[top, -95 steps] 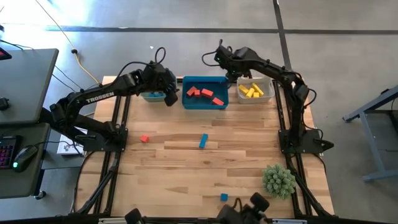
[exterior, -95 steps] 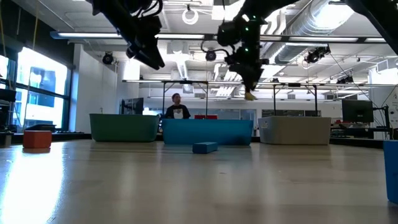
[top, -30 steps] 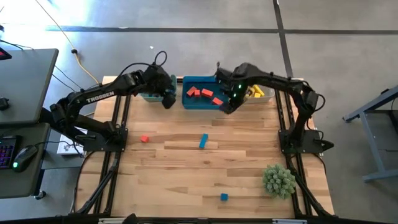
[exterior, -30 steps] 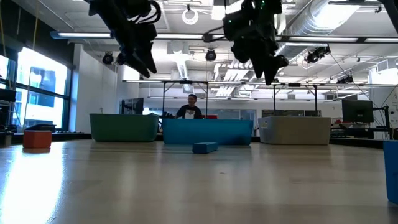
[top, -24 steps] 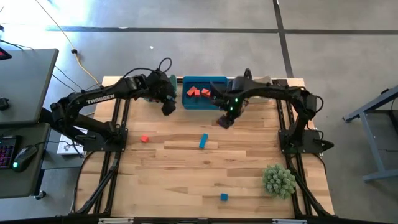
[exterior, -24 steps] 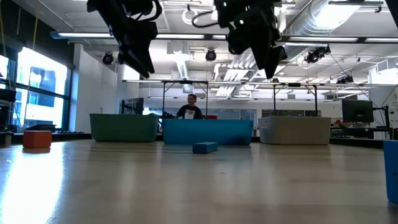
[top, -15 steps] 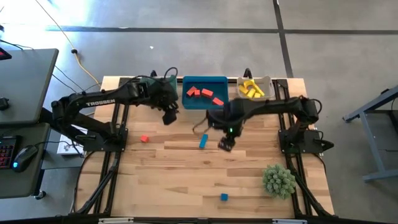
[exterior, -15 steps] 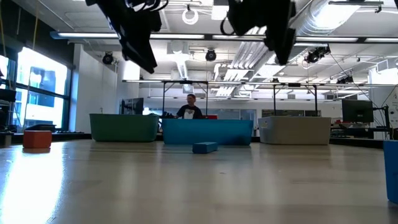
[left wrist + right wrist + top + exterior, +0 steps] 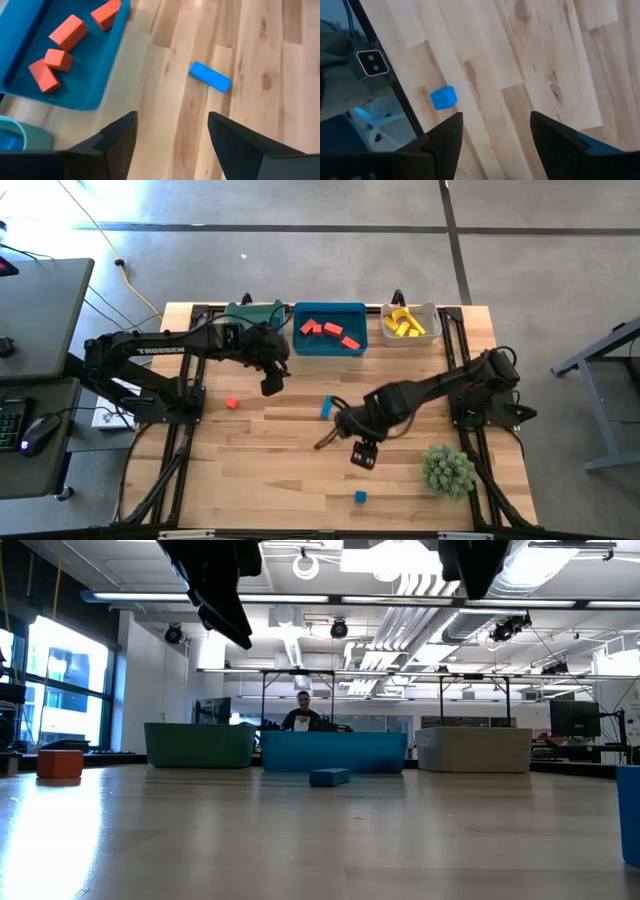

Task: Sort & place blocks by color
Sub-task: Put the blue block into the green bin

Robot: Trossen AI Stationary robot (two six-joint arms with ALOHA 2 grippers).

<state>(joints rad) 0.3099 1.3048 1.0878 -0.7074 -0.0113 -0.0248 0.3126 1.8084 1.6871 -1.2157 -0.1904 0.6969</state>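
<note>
My left gripper hangs open and empty above the table, just near of the bins. In the left wrist view a blue bar block lies flat on the wood ahead of its fingers. My right gripper hangs open and empty over the table's middle, near of that blue bar. A blue cube lies beyond it by the near edge. A red cube sits on the table's left side. Red blocks lie in the blue bin, yellow blocks in the grey-white bin.
Three bins stand in a row at the far edge: teal, partly under my left arm, blue and grey-white. A spiky green plant stands at the near right, close to my right gripper. A person shows in the room behind the bins.
My right gripper has swung from over the blue bin toward the table's near edge, passing the blue bar, and has turned about its own axis. My left gripper has moved from the teal bin toward the near edge. A yellow block has gone from my right gripper into the grey-white bin.
</note>
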